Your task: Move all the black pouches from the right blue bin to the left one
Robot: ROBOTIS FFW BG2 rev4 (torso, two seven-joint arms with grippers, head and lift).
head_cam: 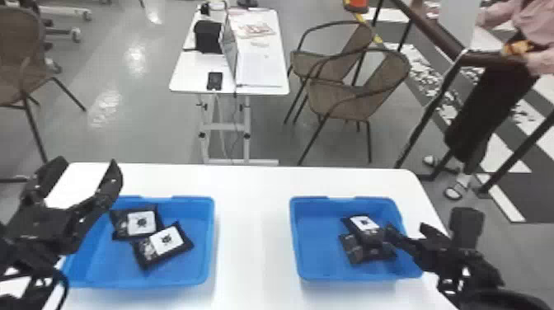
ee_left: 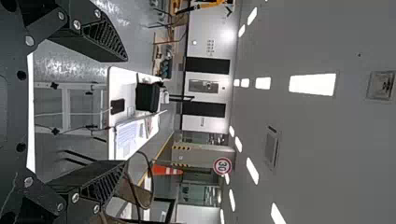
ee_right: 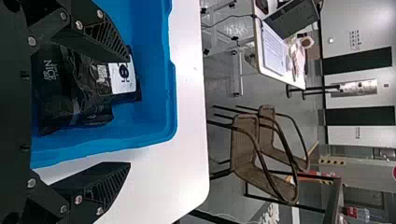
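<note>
My right gripper (head_cam: 408,233) is at the right rim of the right blue bin (head_cam: 317,264). One black pouch (head_cam: 362,224) with a white label lies partly over another black pouch (head_cam: 358,251) inside it. In the right wrist view my right gripper (ee_right: 128,109) is open, one finger over the labelled pouch (ee_right: 122,77), the other outside the bin wall. My left gripper (head_cam: 88,173) stands open above the back left of the left blue bin (head_cam: 198,264); the left wrist view shows its spread fingers (ee_left: 105,39). Two black pouches (head_cam: 140,222) (head_cam: 165,243) lie in that left bin.
Both bins stand on a white table (head_cam: 253,231), with a wide strip of tabletop between them. Beyond its far edge are a second white table (head_cam: 185,78) and wicker chairs (head_cam: 342,95).
</note>
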